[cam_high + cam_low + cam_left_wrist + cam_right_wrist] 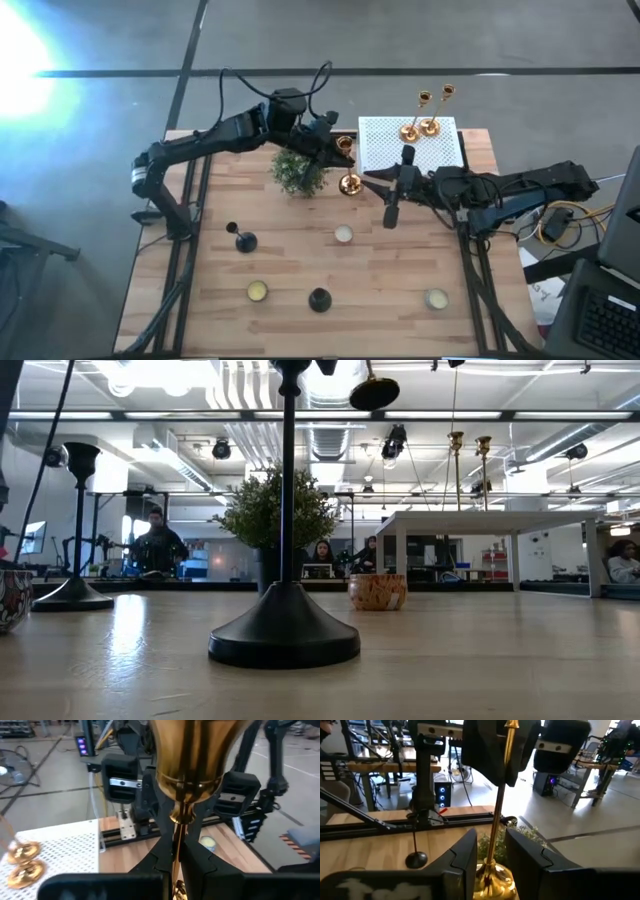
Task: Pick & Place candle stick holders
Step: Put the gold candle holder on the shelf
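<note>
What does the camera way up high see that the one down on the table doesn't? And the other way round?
Only the high view shows both arms clearly, meeting at one gold holder. The left gripper has its jaws shut on the stem, and the right gripper reaches in by the base.

Only the low view shows the room behind the table, with people sitting there.

Both show the plant, the black holders, and the white stand with two gold holders standing on it.

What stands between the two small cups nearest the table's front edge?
A black candle stick holder, nearer the left cup than the right cup, shown in the high view.
</note>
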Controlling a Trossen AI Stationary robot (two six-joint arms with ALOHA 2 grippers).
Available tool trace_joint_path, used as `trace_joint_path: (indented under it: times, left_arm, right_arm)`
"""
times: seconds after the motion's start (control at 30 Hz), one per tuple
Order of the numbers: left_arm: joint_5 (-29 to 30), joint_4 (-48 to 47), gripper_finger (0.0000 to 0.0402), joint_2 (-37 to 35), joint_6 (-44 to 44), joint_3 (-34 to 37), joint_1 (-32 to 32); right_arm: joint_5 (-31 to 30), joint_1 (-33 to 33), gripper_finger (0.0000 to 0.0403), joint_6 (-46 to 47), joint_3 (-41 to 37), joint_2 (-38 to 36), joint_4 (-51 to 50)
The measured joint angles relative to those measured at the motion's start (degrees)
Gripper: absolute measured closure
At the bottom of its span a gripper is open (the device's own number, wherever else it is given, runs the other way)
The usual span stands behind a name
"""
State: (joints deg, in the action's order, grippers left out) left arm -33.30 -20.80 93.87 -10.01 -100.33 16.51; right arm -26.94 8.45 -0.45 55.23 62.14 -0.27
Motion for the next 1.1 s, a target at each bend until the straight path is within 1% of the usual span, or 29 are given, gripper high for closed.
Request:
trace_joint_path:
  times: [0.1,0.27,0.43,0.57,0.7,0.83,0.93,1.0,1.1]
  left_arm:
    - [-2.2,-0.3,0.0382,0.7,0.1,-0.3,-0.1]
    - [-2.4,0.0,0.0382,0.9,0.2,-0.4,0.0]
    - [-3.3,-0.2,0.0382,1.0,0.2,-0.4,-0.2]
    - [-3.7,-0.5,0.0382,1.0,0.1,-0.4,-0.1]
    - [-3.9,-1.4,0.0382,1.0,0.0,-0.3,-0.2]
    - [-3.8,-2.2,0.0382,0.9,-1.6,-0.4,-0.2]
    - [-3.1,-2.5,0.0382,0.8,-2.7,-0.4,-0.2]
    - [-1.8,-2.7,0.0369,0.9,-2.5,-0.4,-0.2]
    - [1.6,-3.9,0.0325,0.7,-1.7,-0.4,-0.1]
  right_arm:
    - [0.0,-0.3,0.0301,0.0,1.1,1.4,0.0]
    - [0.3,-1.1,0.0302,-0.2,2.7,3.8,0.4]
    - [2.9,-2.4,0.0307,0.2,4.4,6.5,0.4]
    - [3.3,-2.8,0.0315,-0.2,6.1,8.5,0.5]
    - [3.0,-2.9,0.0336,-1.6,7.1,9.8,0.4]
    - [2.6,-2.9,0.0381,-1.9,7.0,9.8,0.5]
    - [-0.1,-2.8,0.0387,-1.3,6.8,9.6,0.2]
    - [-1.9,-2.8,0.0389,-1.0,6.7,9.3,-1.3]
    - [-5.5,-2.8,0.0391,-1.2,6.4,8.4,-4.1]
